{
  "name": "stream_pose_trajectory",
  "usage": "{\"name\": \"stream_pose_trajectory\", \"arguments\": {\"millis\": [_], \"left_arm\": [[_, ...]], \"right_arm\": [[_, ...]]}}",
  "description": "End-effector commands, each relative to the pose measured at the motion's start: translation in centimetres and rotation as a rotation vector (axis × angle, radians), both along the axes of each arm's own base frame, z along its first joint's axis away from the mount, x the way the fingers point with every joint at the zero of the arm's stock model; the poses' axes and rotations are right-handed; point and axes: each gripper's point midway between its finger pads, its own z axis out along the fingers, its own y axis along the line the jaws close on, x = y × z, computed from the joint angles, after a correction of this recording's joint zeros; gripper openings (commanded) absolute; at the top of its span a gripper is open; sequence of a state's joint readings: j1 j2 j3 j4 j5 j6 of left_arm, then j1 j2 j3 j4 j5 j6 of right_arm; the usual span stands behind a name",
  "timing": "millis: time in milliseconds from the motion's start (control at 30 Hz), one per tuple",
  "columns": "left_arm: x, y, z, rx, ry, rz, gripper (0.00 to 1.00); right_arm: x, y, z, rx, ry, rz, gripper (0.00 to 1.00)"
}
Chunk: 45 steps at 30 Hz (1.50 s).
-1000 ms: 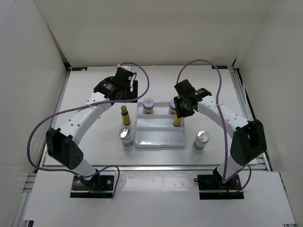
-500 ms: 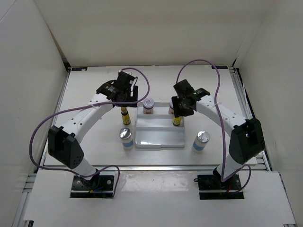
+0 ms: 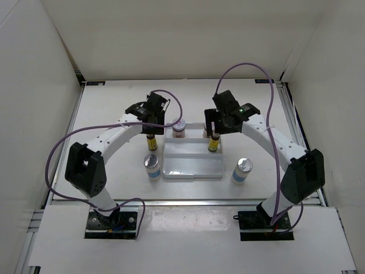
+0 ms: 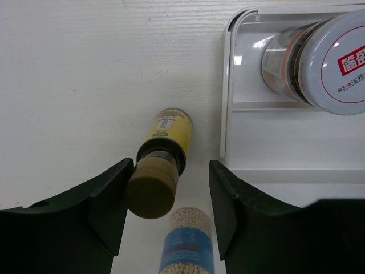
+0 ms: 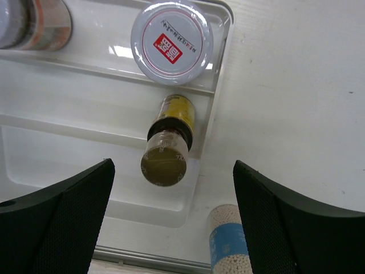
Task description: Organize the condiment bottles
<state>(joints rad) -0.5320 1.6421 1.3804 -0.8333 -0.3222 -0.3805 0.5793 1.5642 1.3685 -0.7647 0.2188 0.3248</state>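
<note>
Two changes stand against the frame of a second ago.

Top view: the right gripper [image 3: 214, 129], then clamped on the right slim bottle [image 3: 213, 143], now hangs above it with jaws spread. That bottle stands in the middle slot of the tray [image 3: 193, 169], at the slot's right end. The left gripper [image 3: 151, 129] has come down and sits over the left slim bottle [image 3: 151, 142], which stands on the table just beside the tray's left edge. The left jar [image 3: 179, 128] and right jar [image 3: 207, 129] occupy the far slot. The left shaker [image 3: 151, 167] and right shaker [image 3: 242, 170] stand on the table near the tray's near corners. All six are upright, long axes vertical, caps up.

Left wrist view: the left gripper [image 4: 171, 165] is spread around the left slim bottle [image 4: 162, 165]. The cap appears to meet one of the fingers [image 4: 85, 217], with a gap to the other. The left shaker [image 4: 185, 245] is nearer the camera.

Right wrist view: the right gripper [image 5: 174, 162] is wide open, well clear of the right slim bottle [image 5: 168, 142] on both sides. The right jar [image 5: 171, 43] stands just beyond it.
</note>
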Motion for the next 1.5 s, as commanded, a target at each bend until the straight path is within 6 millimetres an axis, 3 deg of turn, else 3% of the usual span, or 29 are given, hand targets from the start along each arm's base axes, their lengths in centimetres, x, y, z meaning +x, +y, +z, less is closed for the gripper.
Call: {"name": "stream_pose_trajectory", "arguments": {"millis": [0,200,300,400,500,567,700,800,1100,1467], "left_arm": [[0.5,-0.4,-0.4,-0.027,-0.010,0.013,0.64],[0.8,-0.4,-0.7,-0.016,-0.006,0.018,0.41],[1.3,-0.4,0.0,-0.010,-0.028,0.015,0.26],[1.8,-0.4,2.4,-0.026,-0.074,0.022,0.11],[2.0,-0.8,5.8,-0.021,-0.158,0.016,0.11],[2.0,-2.1,7.9,-0.024,-0.197,-0.018,0.11],[1.7,-4.6,10.4,-0.079,-0.237,-0.073,0.11],[1.3,-6.4,10.3,-0.116,-0.220,-0.112,0.11],[0.8,-9.3,6.0,-0.143,-0.106,-0.142,0.11],[0.0,-11.1,2.7,-0.166,-0.026,-0.155,0.11]], "right_arm": [[0.4,-0.1,3.3,0.018,-0.081,-0.008,0.88],[-0.1,-0.9,3.5,0.009,-0.095,-0.018,0.88],[-0.3,-1.0,3.6,0.010,-0.097,-0.018,0.88],[-0.5,-1.4,3.8,0.008,-0.107,-0.024,0.88],[-0.8,-1.7,3.4,-0.004,-0.103,-0.029,0.88],[-0.8,-1.9,3.4,-0.011,-0.107,-0.034,0.89],[-1.0,-2.1,2.7,-0.021,-0.092,-0.033,0.89],[-1.0,-2.1,2.7,-0.021,-0.092,-0.033,0.89],[-1.5,-2.9,3.1,-0.037,-0.110,-0.049,0.93],[-3.2,-4.5,3.1,-0.053,-0.102,-0.085,0.96]]}}
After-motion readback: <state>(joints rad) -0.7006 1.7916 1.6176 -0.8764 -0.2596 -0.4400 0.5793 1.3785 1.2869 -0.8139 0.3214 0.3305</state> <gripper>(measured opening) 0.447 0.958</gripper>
